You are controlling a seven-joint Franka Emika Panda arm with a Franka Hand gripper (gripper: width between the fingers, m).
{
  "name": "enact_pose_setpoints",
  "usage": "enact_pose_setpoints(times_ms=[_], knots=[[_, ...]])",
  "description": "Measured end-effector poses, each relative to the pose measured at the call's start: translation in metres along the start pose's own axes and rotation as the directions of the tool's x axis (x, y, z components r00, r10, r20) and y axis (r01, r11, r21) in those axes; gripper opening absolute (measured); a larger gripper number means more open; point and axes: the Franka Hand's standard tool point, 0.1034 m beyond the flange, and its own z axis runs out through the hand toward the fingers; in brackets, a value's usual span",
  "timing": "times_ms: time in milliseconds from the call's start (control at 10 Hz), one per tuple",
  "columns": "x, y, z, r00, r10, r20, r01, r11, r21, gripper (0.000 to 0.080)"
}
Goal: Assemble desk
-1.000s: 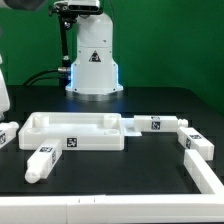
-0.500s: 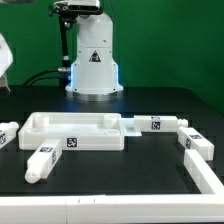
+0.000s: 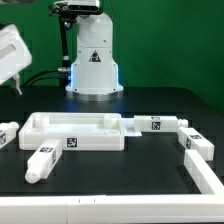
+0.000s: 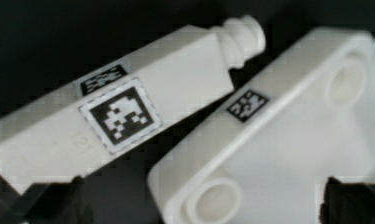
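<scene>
The desk's white rimmed tabletop [image 3: 75, 131] lies flat on the black table, left of centre. Loose white legs with square tags lie around it: one at the far left edge [image 3: 7, 135], one in front [image 3: 40, 162], and two to the exterior view's right [image 3: 155, 124] [image 3: 195, 141]. My gripper [image 3: 14, 84] hangs at the exterior view's upper left, open and holding nothing. A little below it, the wrist view shows a tagged leg [image 4: 122, 105] lying beside the tabletop's corner [image 4: 290, 130] with its round socket [image 4: 210, 195]. My gripper [image 4: 198, 205] shows only its dark fingertips [image 4: 42, 195] set wide apart.
The white robot base [image 3: 93, 65] with a triangle mark stands at the back centre. A white L-shaped rail [image 3: 207, 170] lies along the exterior view's right front. Green wall behind.
My gripper has swung further into the exterior view from its left edge, mostly turning in place. The jaws stay open. No parts have moved.
</scene>
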Motion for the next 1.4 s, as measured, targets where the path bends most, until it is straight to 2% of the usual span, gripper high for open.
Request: enact_pose_setpoints(times_ms=[100, 200, 300, 400, 700, 800, 900, 1000, 1100, 1400], knots=[[0.001, -0.011, 0.002, 0.980, 0.195, -0.045, -0.197, 0.979, -0.045, 0.0649], [0.003, -0.021, 0.008, 0.909, 0.407, -0.091, -0.413, 0.908, -0.071, 0.0649], [0.008, -0.029, 0.014, 0.863, 0.498, -0.085, -0.503, 0.862, -0.056, 0.0649], [0.008, -0.026, 0.013, 0.860, 0.503, -0.087, -0.508, 0.859, -0.056, 0.0649], [0.009, -0.027, 0.014, 0.746, 0.658, -0.097, -0.664, 0.747, -0.037, 0.0649], [0.010, -0.029, 0.019, 0.676, 0.727, -0.123, -0.736, 0.674, -0.063, 0.0649], [0.016, -0.038, 0.029, 0.615, 0.777, -0.134, -0.788, 0.611, -0.072, 0.0649], [0.022, -0.043, 0.036, 0.583, 0.799, -0.149, -0.813, 0.576, -0.086, 0.0649], [0.018, -0.041, 0.043, 0.596, 0.783, -0.179, -0.803, 0.585, -0.114, 0.0649], [0.018, -0.043, 0.045, 0.597, 0.784, -0.168, -0.802, 0.587, -0.109, 0.0649]])
